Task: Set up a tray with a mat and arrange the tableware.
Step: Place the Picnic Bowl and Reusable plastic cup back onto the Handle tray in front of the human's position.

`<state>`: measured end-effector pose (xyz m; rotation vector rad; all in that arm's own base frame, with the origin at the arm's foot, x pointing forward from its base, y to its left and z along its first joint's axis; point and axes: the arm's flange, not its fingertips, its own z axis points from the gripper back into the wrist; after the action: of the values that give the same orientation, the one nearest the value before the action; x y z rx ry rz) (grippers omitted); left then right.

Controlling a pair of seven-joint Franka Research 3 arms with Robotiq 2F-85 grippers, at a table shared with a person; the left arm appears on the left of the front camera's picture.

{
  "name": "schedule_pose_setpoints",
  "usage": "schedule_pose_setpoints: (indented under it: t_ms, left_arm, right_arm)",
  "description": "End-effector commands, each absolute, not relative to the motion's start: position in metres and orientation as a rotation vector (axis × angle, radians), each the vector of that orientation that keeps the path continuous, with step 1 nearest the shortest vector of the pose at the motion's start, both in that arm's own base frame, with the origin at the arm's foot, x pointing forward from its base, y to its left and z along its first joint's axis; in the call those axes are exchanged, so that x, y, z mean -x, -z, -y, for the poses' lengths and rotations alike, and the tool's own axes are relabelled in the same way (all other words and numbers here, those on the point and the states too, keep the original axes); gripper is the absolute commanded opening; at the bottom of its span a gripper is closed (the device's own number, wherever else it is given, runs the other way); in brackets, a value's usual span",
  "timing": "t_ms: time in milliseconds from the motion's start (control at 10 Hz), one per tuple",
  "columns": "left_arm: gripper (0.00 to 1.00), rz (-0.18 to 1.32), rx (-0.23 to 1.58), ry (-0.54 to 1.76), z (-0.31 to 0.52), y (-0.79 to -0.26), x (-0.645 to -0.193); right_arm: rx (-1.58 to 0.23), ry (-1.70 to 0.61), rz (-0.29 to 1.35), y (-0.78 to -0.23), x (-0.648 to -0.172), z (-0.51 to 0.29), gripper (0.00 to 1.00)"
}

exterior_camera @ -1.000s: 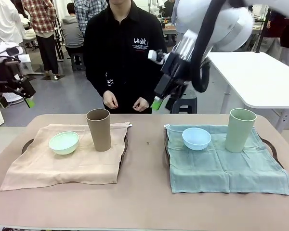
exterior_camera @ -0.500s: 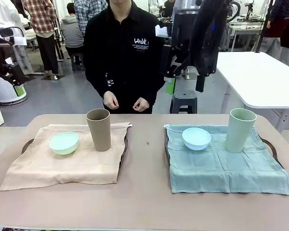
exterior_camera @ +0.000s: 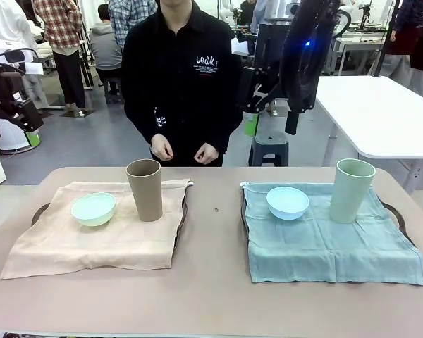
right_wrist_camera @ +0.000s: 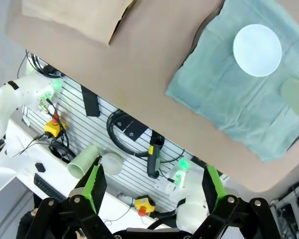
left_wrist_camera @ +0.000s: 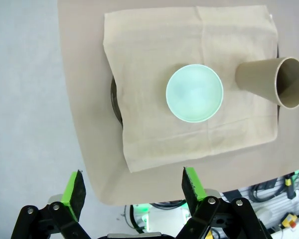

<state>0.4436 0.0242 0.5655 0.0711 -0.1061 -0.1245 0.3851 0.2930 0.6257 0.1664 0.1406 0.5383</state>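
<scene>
Two dark trays carry mats. On the beige mat (exterior_camera: 92, 243) sit a pale green bowl (exterior_camera: 94, 208) and an upright brown cup (exterior_camera: 144, 189). The teal mat (exterior_camera: 331, 246) bears a light blue bowl (exterior_camera: 287, 202) and a pale green cup (exterior_camera: 352, 190). My left gripper (exterior_camera: 14, 127) hangs open high off the table's left end, looking down on the green bowl (left_wrist_camera: 194, 93) and brown cup (left_wrist_camera: 274, 82) ahead of its fingers (left_wrist_camera: 74, 189). My right gripper (exterior_camera: 270, 125) is open, raised at the near edge, short of the blue bowl (right_wrist_camera: 257, 50) and teal mat (right_wrist_camera: 229, 94).
A person in black stands at the far side, hands (exterior_camera: 185, 150) held apart off the table. The left tray's rim (exterior_camera: 39, 211) and the right tray's rim (exterior_camera: 396, 215) peek out from under the mats. Bare tabletop (exterior_camera: 211, 239) runs between the trays. A white table (exterior_camera: 381, 113) stands back right.
The right arm has swung up and turned, its gripper now hanging higher at the table's near side. The left gripper has risen slightly at the left edge. Tableware and mats are unmoved.
</scene>
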Motion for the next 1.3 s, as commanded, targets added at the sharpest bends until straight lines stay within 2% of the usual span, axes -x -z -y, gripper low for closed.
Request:
schedule_pose_setpoints:
  t_ms: [0,1200]
  left_arm:
    - [1.0,0.125,-0.059,0.119,-0.0233,-0.5667,-0.4422]
    - [1.0,0.107,-0.071,0.125,-0.0238,-0.5657,-0.4435]
  right_arm:
    - [-0.202,-0.551,-0.137,-0.6206,-0.3808,-0.292,1.0]
    - [-0.166,-0.541,-0.141,-0.6257,-0.3842,-0.2941,1.0]
